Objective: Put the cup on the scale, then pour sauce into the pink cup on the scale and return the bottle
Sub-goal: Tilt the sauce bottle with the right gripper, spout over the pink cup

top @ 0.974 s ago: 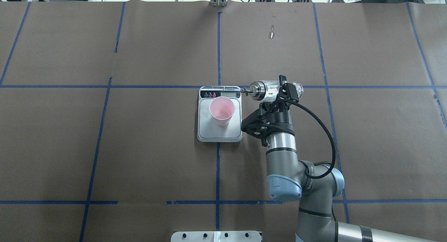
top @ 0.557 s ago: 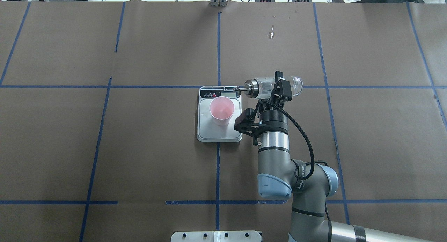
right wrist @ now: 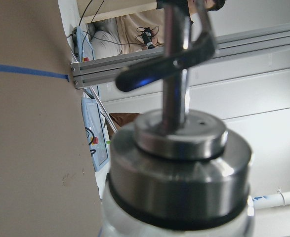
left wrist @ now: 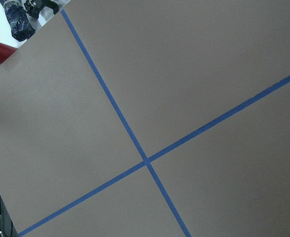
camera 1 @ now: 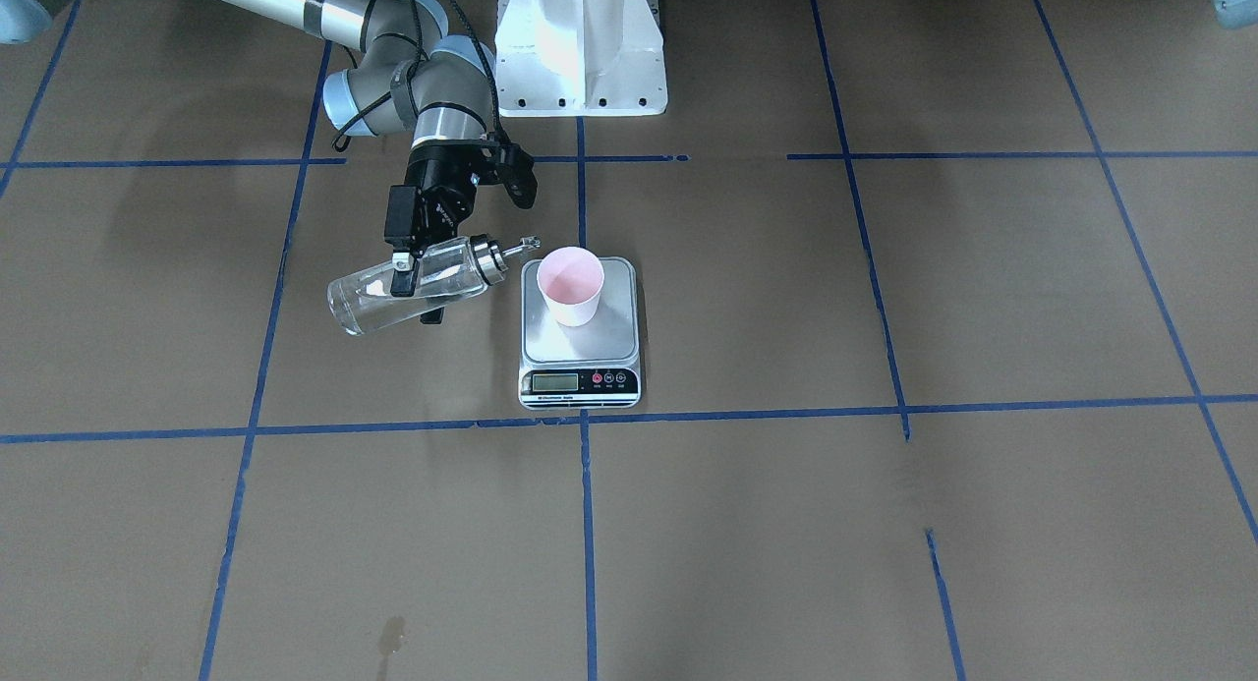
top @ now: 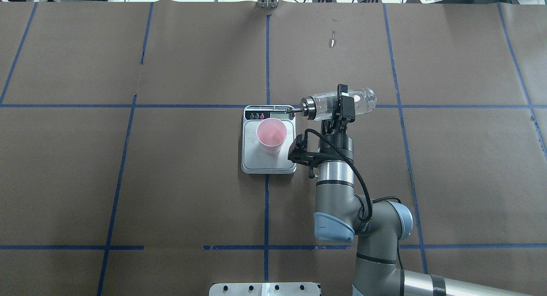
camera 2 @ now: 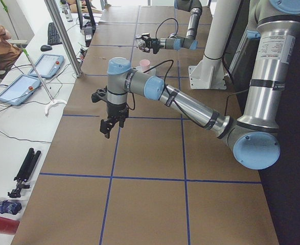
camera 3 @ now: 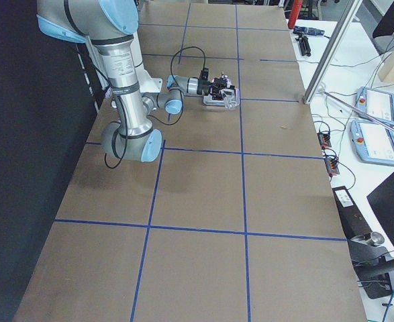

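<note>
The pink cup [top: 271, 135] stands upright on the silver scale [top: 269, 161]; both also show in the front view, cup [camera 1: 570, 283] on scale [camera 1: 580, 345]. My right gripper [top: 342, 106] is shut on the clear glass bottle [top: 363, 100], held almost on its side just right of the scale. Its metal spout [top: 295, 110] points at the scale's far right corner, short of the cup's rim. The front view shows the bottle [camera 1: 359, 308] in the air beside the scale. The metal collar [right wrist: 177, 163] fills the right wrist view. My left gripper [camera 2: 109, 127] hangs over bare table; it is wide open.
Brown paper with blue tape lines covers the table [top: 171, 180]. The white robot base [camera 1: 580, 42] stands behind the scale in the front view. Tablets [camera 2: 22, 87] and cables lie on the operators' bench. A small stain [top: 332, 42] marks the far paper.
My right arm has shifted a little to the left and its wrist has turned. The bottle's base has swung slightly farther away; the spout has stayed by the scale's far corner. Cup and scale unchanged.
</note>
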You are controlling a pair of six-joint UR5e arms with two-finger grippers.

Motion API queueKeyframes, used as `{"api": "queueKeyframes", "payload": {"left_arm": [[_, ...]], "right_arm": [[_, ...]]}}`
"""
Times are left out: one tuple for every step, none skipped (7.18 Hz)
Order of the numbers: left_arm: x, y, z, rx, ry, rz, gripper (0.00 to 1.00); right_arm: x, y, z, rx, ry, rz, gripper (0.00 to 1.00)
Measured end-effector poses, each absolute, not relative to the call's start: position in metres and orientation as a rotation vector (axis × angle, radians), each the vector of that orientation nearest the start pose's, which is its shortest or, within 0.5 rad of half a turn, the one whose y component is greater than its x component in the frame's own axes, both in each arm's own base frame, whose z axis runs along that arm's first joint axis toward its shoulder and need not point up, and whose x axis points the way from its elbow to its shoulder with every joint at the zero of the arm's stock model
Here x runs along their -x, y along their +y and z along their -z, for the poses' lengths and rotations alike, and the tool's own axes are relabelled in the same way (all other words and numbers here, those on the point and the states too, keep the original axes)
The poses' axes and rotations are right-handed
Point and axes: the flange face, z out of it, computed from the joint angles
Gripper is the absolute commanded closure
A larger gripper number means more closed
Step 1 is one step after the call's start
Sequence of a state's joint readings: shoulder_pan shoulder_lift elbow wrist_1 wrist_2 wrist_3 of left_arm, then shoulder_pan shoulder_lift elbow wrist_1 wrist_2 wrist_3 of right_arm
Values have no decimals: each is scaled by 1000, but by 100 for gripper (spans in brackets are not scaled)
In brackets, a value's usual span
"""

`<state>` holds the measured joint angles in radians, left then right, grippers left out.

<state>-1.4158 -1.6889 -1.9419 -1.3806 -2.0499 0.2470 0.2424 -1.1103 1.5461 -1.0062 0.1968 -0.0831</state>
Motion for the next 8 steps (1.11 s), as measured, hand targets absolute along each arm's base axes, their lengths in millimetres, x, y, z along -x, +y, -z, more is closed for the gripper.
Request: {"api": "queueKeyframes", "payload": {"left_arm": [[6,-525,-455,-318,466,-463,0],[6,-525,-455,-318,466,-463,0],[6,-525,-455,-317,467,-463,0],[6,-525,-456,-317,467,-464,0],[6,-525,-456,-316,467,-464,0],[6,-525,-456,-316,467,-464,0],[5,-526,-457,-315,468,-464,0],[5,-526,-457,-314,468,-465,0]], "right_arm": [[543,-373,-310,-1380,566,478,100],[544,-373,-314,-1373,600,494,100],[545,-373,-317,-1366,628,513,100],[545,-373,-316,-1362,644,526,100],[545,-373,-316,-1360,655,532,100],[545,-373,-314,-1358,669,540,100],[545,-372,-312,-1357,682,545,100],[545,-372,-310,-1357,688,544,100]]}}
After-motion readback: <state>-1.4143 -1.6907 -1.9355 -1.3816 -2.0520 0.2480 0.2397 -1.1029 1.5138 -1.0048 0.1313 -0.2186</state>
